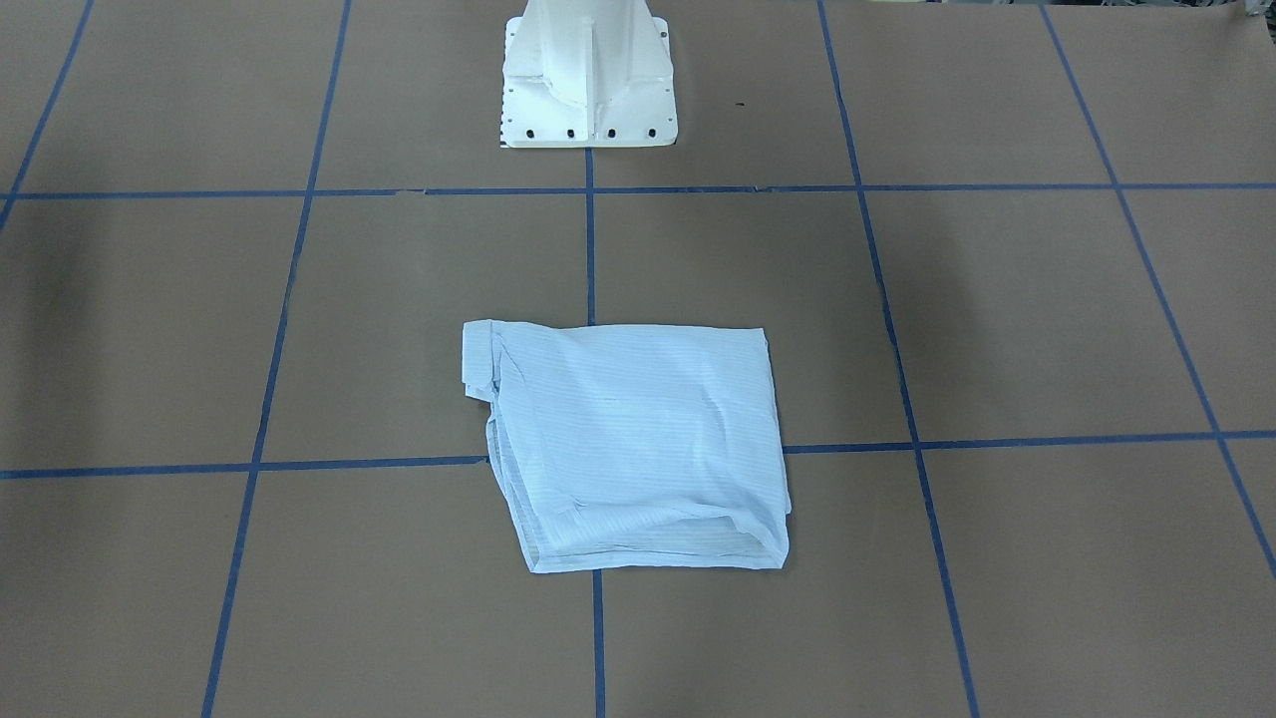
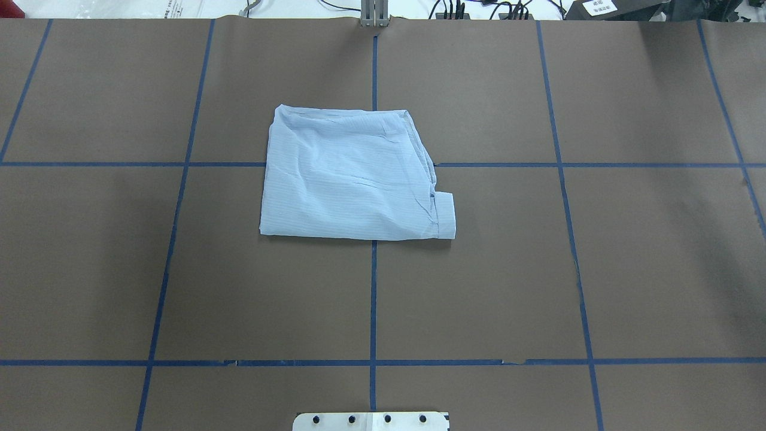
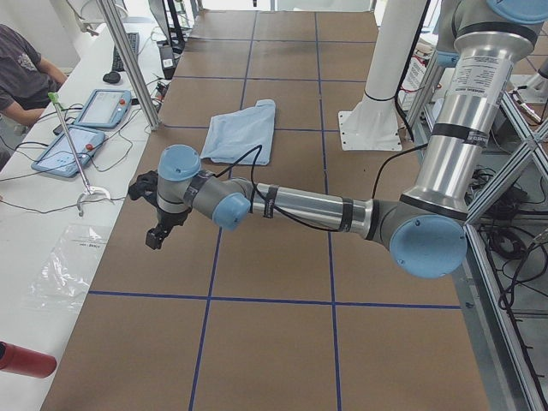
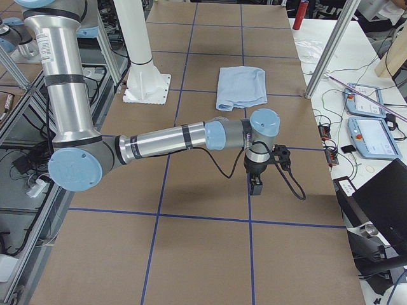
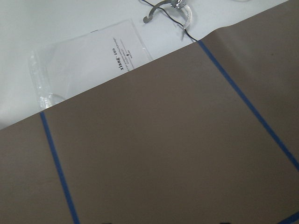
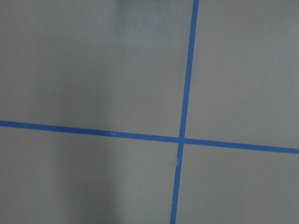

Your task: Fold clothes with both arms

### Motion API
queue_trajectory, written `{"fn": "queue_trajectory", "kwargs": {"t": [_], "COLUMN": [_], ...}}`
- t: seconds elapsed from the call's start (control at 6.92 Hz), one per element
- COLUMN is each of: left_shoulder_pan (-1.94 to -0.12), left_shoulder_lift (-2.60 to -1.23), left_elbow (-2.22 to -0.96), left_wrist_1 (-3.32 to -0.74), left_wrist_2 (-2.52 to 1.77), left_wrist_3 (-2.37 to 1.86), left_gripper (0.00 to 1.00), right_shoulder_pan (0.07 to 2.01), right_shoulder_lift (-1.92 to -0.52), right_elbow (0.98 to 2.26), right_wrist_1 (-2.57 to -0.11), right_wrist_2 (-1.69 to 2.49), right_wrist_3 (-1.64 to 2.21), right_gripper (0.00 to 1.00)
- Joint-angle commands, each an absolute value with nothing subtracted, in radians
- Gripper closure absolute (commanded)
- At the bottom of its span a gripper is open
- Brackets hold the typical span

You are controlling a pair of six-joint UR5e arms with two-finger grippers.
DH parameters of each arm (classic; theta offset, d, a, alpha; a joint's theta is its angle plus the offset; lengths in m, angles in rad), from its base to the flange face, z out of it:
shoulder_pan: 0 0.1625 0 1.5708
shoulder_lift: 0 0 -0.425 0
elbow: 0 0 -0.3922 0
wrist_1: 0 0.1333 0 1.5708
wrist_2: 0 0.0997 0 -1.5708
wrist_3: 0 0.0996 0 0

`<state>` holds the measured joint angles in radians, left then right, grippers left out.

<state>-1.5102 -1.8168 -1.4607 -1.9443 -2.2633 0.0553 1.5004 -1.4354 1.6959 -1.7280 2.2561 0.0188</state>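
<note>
Shirt (image 2: 353,176) folded flat, bag (image 5: 84,65) label illegible

The table (image 2: 479,269) is covered with flat brown paper and marked into large squares by blue tape lines (image 2: 373,299). A light-blue striped shirt (image 2: 350,179) lies folded into a rough rectangle at its middle, covering one crossing of the tape. A small flap juts from the corner nearest the robot's right. The white pedestal base (image 1: 588,90) stands on the table, well apart from the shirt.

left claw (image 3: 155,238) open and empty, right claw (image 4: 255,187) empty but too small to judge if open or closed, pedestal base (image 1: 588,95) cropped
</note>
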Motion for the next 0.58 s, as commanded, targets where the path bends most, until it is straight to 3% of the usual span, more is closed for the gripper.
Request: {"fn": "queue_trajectory", "kwargs": {"t": [0.0,0.43], "left_shoulder_pan": [-1.569,-1.597], "left_shoulder_lift": [-1.766,-1.732], "left_elbow": [-1.459,-1.485], "left_wrist_1": [-1.879,-1.891], "left_wrist_2": [-2.357,-2.427], "left_wrist_3": [0.078,0.069], "left_gripper": [0.00,0.00], "right_shoulder_pan": [1.505,1.496], "right_shoulder_lift": [-1.430,-1.433], "right_elbow": [1.706,1.678], "right_wrist_1": [-1.753,-1.741], "right_wrist_2": [2.320,2.325], "right_wrist_3": [0.009,0.008], "right_gripper": [0.00,0.00]}}
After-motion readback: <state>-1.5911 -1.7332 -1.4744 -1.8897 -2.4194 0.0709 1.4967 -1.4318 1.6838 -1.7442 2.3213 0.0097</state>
